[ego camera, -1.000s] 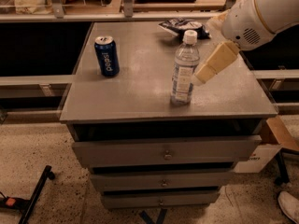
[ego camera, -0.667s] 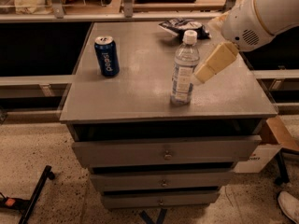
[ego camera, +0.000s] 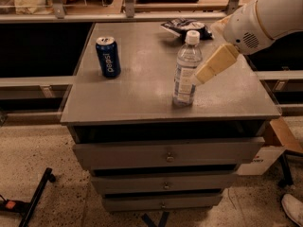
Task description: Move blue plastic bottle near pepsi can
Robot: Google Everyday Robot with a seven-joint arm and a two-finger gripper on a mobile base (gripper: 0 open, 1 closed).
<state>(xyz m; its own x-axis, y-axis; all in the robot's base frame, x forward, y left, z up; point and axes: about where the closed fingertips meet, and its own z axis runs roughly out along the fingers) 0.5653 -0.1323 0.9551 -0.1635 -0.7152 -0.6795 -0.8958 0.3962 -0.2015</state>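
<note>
1. The blue plastic bottle [ego camera: 187, 70] stands upright on the cabinet top [ego camera: 142, 96], right of centre, towards the front.
2. The pepsi can [ego camera: 108, 56] stands well apart, to the left and farther back (near the left edge).
3. A snack bag [ego camera: 185, 28] lies behind the bottle.
4. The gripper [ego camera: 199, 77] is just beside the bottle's right side.
5. 3 drawers [ego camera: 165, 152] sit below.

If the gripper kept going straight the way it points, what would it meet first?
Most likely the blue plastic bottle: the gripper slants down-left with its tip at the bottle's right side, though depth leaves contact unclear.
</note>
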